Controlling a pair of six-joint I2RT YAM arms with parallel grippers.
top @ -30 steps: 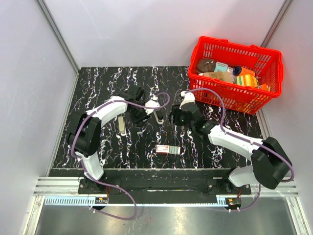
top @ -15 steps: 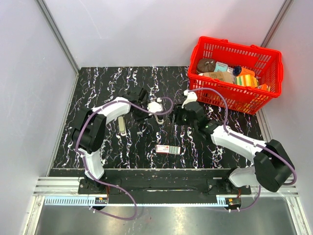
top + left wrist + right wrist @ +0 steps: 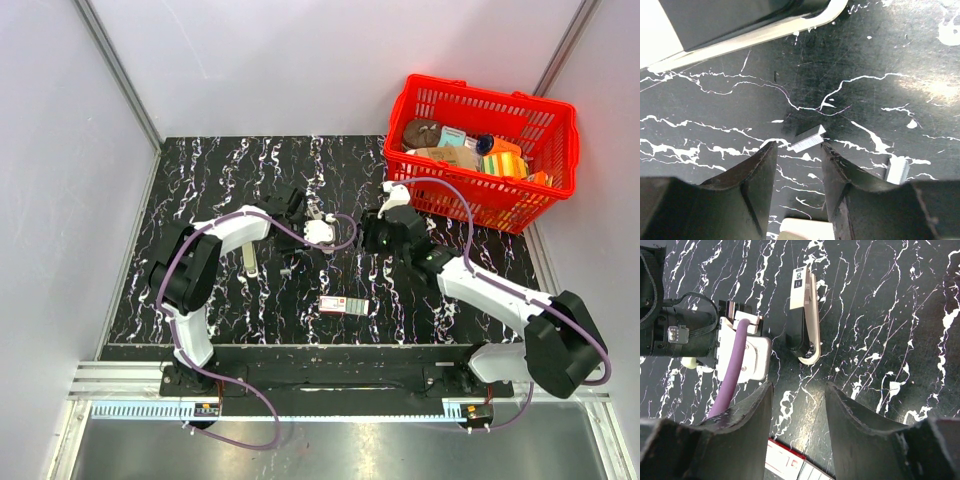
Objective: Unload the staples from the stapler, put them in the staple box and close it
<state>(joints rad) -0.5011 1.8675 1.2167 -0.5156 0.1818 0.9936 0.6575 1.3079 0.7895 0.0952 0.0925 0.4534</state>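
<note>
The stapler (image 3: 802, 315), black with a cream base, lies on the black marble table, ahead of my open, empty right gripper (image 3: 799, 387). Its edge shows at the top of the left wrist view (image 3: 740, 30). My left gripper (image 3: 797, 150) is open and low over the table. A short silver piece of staples (image 3: 807, 139) lies between its fingertips, untouched. A second piece (image 3: 897, 169) lies to the right. In the top view a long pale stapler lies left of the left gripper (image 3: 293, 250). The right gripper (image 3: 368, 238) is farther right.
A small red-and-white box (image 3: 343, 305) lies near the front of the table, and shows at the bottom of the right wrist view (image 3: 790, 465). A red basket (image 3: 560, 150) full of items stands at the back right corner. The left wrist's camera and purple cable (image 3: 740, 355) sit close to the stapler.
My left gripper has turned and moved right and nearer, down over the small staple piece. My right gripper has drawn back slightly to the right. The two staplers have not moved.
</note>
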